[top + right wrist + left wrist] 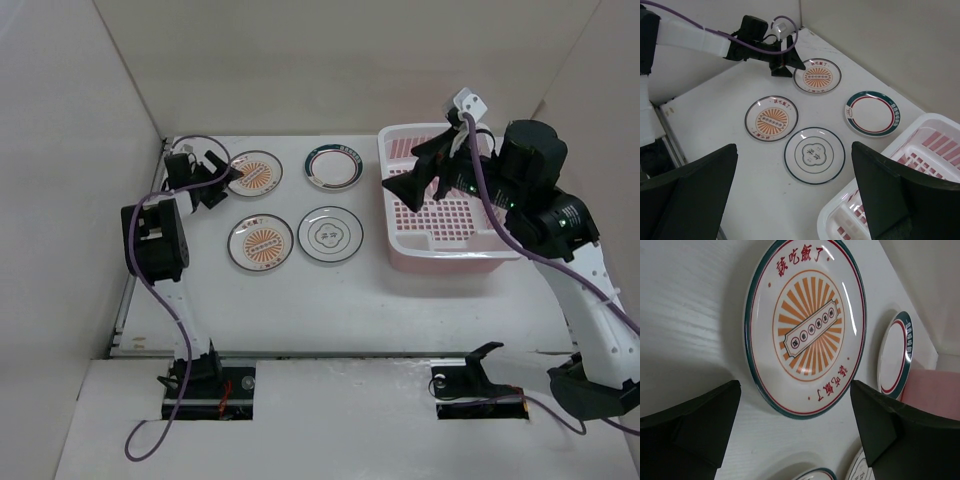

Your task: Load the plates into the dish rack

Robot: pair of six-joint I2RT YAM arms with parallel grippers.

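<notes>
We see the white table (330, 300) with the pink-and-white dish rack (450, 262) lying flat at 3 o'clock of the plates. Its slots hold nothing, so by our reckoning loading has not begun. The right gripper (408, 172) hangs above the rack's far-left corner with its jaws spread wide and nothing between them. We judge it is parked there to keep out of the left arm's way.

The four plates lie flat in a two-by-two block, apart from one another, so each rim can be reached. The left gripper (220, 180) sits at 9 o'clock of the far sunburst plate (807, 330), released, with its fingers straddling the plate's near edge but not visibly touching it. We take this as lining up to pinch the rim.

The green-banded plate (334, 167) lies at that plate's 3 o'clock. The near sunburst plate (261, 242) lies at its 6 o'clock, with the ringed plate (331, 234) beside it.
</notes>
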